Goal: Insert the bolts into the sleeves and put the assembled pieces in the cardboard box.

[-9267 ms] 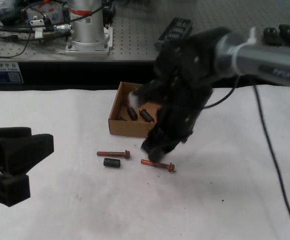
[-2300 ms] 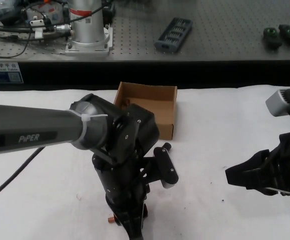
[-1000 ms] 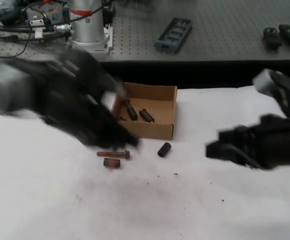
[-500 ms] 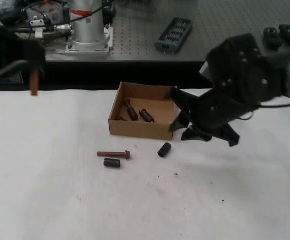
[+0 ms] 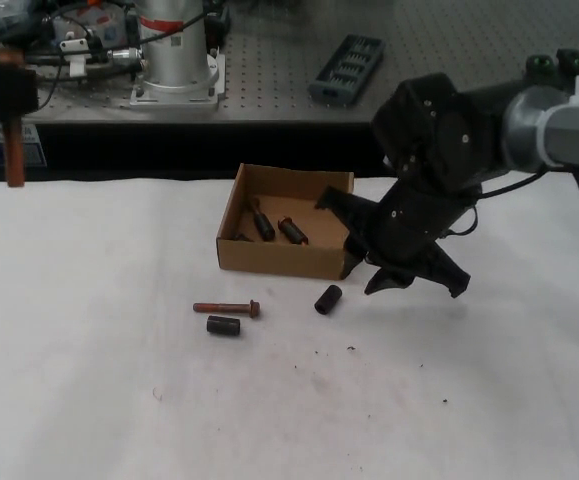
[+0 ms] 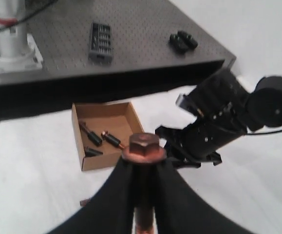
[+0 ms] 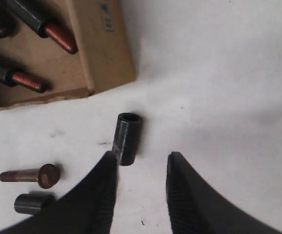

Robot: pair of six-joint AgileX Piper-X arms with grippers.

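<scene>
The left pincer (image 6: 143,165) clamps a copper bolt (image 6: 143,147) (hex head outward), cardboard box (image 6: 100,161) beyond.

Sleeve (image 5: 328,299) before cardboard box (image 5: 279,262), seemingly three pieces (image 5: 290,230) inside

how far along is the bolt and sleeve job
Done: three assembled pieces lie in the cardboard box. In hand: the left gripper holds a bolt raised, and the open right gripper hangs just by a loose sleeve. Left: joining those, plus a second bolt and second sleeve lying unjoined on the cloth.
</scene>
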